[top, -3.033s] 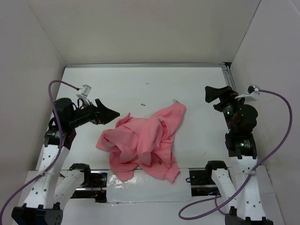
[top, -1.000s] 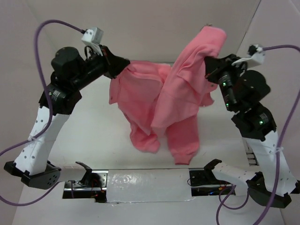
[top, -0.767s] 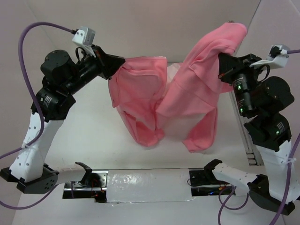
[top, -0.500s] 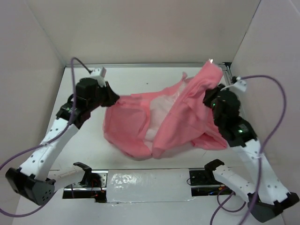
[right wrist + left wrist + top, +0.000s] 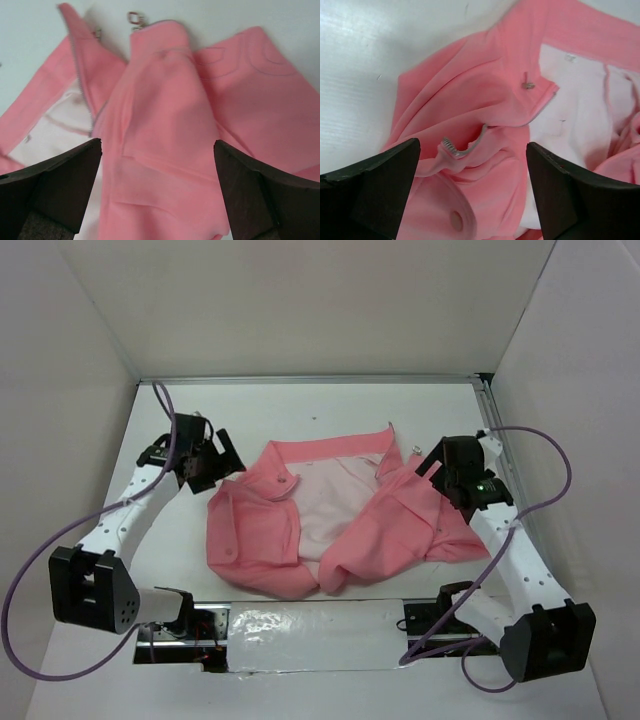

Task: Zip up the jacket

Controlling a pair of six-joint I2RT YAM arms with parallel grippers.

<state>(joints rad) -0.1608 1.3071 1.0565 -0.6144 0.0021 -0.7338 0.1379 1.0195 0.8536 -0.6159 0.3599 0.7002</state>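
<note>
The salmon-pink jacket (image 5: 260, 535) lies on the white table, front open, pale lining (image 5: 325, 500) showing in the middle. The left front panel is folded outward; the right panel (image 5: 385, 525) is bunched and folded over. My left gripper (image 5: 226, 457) is open and empty at the jacket's upper left edge. In the left wrist view it (image 5: 472, 200) hovers over pink folds, just below a loose zipper end (image 5: 454, 148) with grey teeth. My right gripper (image 5: 427, 462) is open and empty over the right panel (image 5: 165, 125). A metal zipper pull (image 5: 136, 19) lies at that panel's top edge.
White walls enclose the table on three sides. A metal rail (image 5: 487, 410) runs along the right edge. A taped strip (image 5: 310, 628) and the arm bases line the near edge. A small dark speck (image 5: 313, 420) lies at the back.
Both arms lifted the jacket high and spread it, then lowered it onto the table. Both grippers have let go and now stand open over it.
</note>
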